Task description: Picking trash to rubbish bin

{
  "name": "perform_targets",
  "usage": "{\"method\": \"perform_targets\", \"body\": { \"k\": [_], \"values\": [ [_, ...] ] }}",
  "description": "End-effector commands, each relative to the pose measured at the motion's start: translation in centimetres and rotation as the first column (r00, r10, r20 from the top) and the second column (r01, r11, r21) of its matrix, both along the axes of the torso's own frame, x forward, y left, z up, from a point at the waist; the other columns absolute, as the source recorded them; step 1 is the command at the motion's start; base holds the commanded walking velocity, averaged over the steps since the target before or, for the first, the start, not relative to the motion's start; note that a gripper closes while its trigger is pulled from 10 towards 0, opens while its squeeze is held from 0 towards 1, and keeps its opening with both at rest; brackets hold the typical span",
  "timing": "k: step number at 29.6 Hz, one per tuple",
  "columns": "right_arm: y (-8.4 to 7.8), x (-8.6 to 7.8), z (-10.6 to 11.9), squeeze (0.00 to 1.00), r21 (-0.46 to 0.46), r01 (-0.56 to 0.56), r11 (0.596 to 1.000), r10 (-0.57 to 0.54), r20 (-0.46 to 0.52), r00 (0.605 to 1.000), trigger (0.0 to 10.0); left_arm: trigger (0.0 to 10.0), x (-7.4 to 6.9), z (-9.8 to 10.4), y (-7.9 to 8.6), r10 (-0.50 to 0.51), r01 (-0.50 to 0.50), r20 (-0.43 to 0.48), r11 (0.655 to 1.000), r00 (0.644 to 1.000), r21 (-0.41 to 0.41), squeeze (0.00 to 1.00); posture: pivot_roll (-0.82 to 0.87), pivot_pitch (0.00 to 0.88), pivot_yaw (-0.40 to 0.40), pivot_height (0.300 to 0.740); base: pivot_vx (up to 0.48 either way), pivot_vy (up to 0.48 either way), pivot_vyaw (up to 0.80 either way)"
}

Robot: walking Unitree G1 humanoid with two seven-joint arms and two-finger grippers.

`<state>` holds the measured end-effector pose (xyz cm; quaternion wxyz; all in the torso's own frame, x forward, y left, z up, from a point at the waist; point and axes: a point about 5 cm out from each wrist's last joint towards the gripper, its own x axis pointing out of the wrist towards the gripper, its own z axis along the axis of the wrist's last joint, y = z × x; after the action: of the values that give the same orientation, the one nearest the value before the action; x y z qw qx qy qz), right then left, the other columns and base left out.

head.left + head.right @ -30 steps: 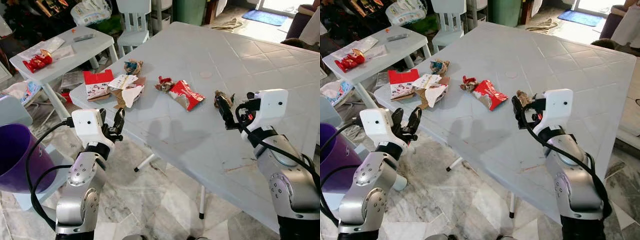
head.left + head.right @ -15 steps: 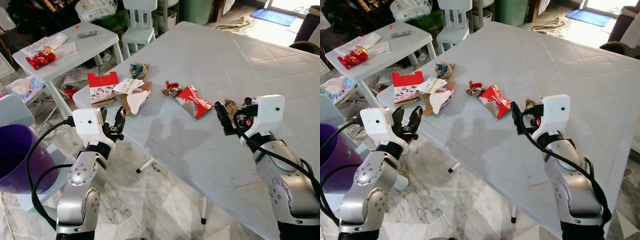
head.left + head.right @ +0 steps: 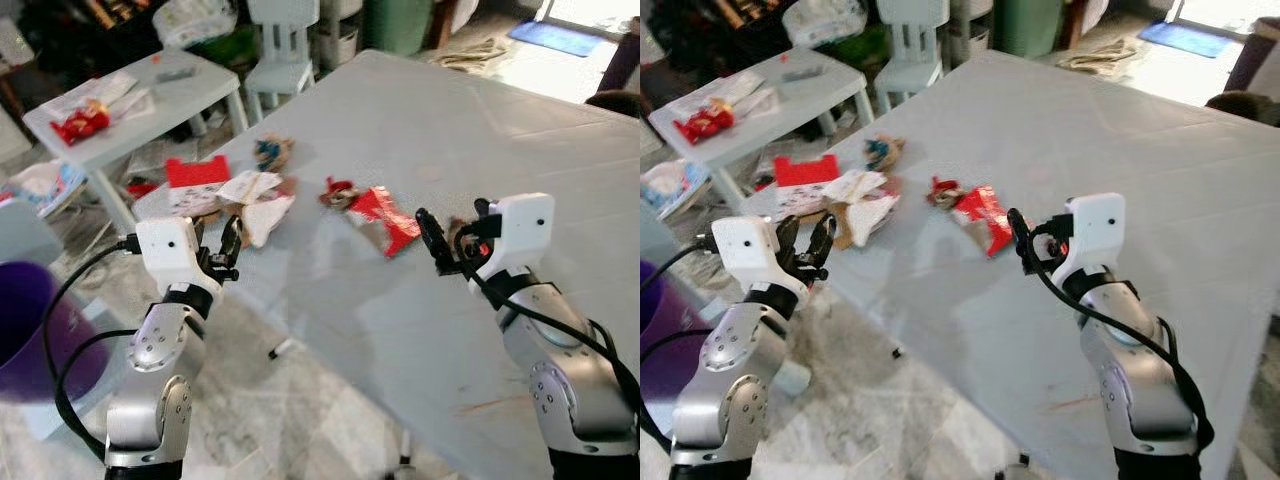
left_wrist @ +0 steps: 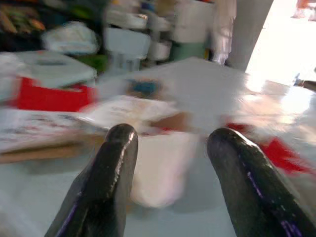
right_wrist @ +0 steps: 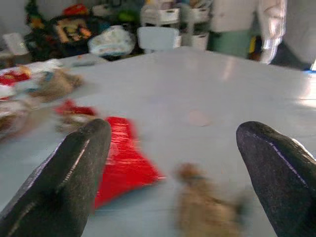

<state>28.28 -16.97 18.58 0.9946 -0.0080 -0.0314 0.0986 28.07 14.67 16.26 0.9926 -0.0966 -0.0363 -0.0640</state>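
Right gripper (image 5: 173,177), fingers apart, is closing in on the brown wad (image 5: 205,210) at table's (image 3: 540,130) three o'clock; left gripper (image 4: 168,163), parted, is nearing the torn paper (image 4: 158,168).

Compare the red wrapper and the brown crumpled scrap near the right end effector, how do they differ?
The red wrapper is bright red and lies flattened; the brown scrap is dull brown and balled up. The wrapper looks larger than the scrap. Both lie on the pale table ahead of the open right end effector, not gripped.

Glossy red wrapper (image 3: 390,213) (crinkled foil)
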Motion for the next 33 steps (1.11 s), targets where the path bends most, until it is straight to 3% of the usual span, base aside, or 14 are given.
{"method": "perform_targets", "body": {
  "k": [1, 18, 26, 30, 33],
  "values": [
    [0.2, -0.1, 0.5, 0.0, 0.001, -0.002, 1.0, 0.002, 0.021, 1.0, 10.0, 10.0, 0.0, 0.3, 0.5, 0.011, -0.011, 0.012, 1.0, 1.0, 0.024, 0.0, 0.04, 0.122, 0.03, 0.74, 0.334, 0.0, 0.0],
    [0.2, -0.1, 0.4, 0.0, -0.024, 0.001, 1.0, -0.001, 0.005, 1.0, 10.0, 10.0, -0.1, -0.1, -0.1, -0.011, 0.011, -0.004, 1.0, 1.0, -0.021, 0.0, 0.04, 0.127, 0.025, 0.74, 0.037, 0.0, 0.0],
    [0.7, 0.0, -1.0, 0.0, -0.062, -0.05, 0.997, 0.044, -0.097, 0.994, 10.0, 10.0, -0.2, -0.7, -0.9, -0.042, 0.041, -0.035, 0.999, 0.998, -0.034, 0.0, 0.04, 0.128, 0.02, 0.74, 0.0, 0.0, 0.0],
    [0.7, 0.4, -1.4, 0.0, -0.083, -0.048, 0.995, 0.04, -0.107, 0.993, 10.0, 10.0, -0.4, -1.2, -1.3, -0.084, 0.08, -0.065, 0.995, 0.994, -0.054, 0.0, 0.04, 0.127, 0.016, 0.74, 0.0, 0.0, 0.0],
    [0.6, 1.4, -1.5, 0.0, -0.12, -0.024, 0.992, 0.011, -0.102, 0.995, 10.0, 10.0, -0.9, -2.2, -2.1, -0.173, 0.165, -0.112, 0.983, 0.978, -0.079, 0.0, 0.05, 0.127, 0.016, 0.74, 0.0, 0.0, 0.0]
  ]
}}
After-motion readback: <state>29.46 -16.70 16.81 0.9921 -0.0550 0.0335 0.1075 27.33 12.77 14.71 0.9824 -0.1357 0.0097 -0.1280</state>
